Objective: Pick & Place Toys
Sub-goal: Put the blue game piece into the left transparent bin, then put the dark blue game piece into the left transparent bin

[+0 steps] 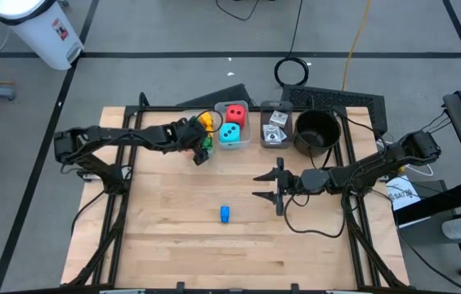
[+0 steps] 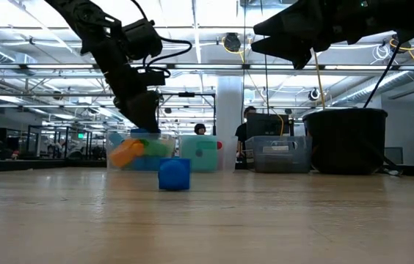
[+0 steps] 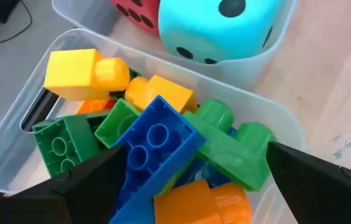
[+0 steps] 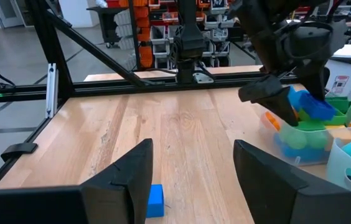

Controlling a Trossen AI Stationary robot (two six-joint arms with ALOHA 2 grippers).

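Over the brick bin (image 1: 203, 133), the left hand (image 1: 201, 140) hung released and apparently empty; the right hand (image 1: 268, 185) hovered part-open above the tabletop (image 1: 173, 220), near 1 blue brick (image 1: 225, 214).

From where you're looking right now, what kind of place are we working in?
Probably a robotics lab or workshop: a wooden table in a black frame on a taped concrete floor, shelves of parts bins behind, and desks with people under strip lights.

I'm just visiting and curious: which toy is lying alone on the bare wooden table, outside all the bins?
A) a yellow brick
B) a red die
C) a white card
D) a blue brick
D: the blue brick lies alone on the table.
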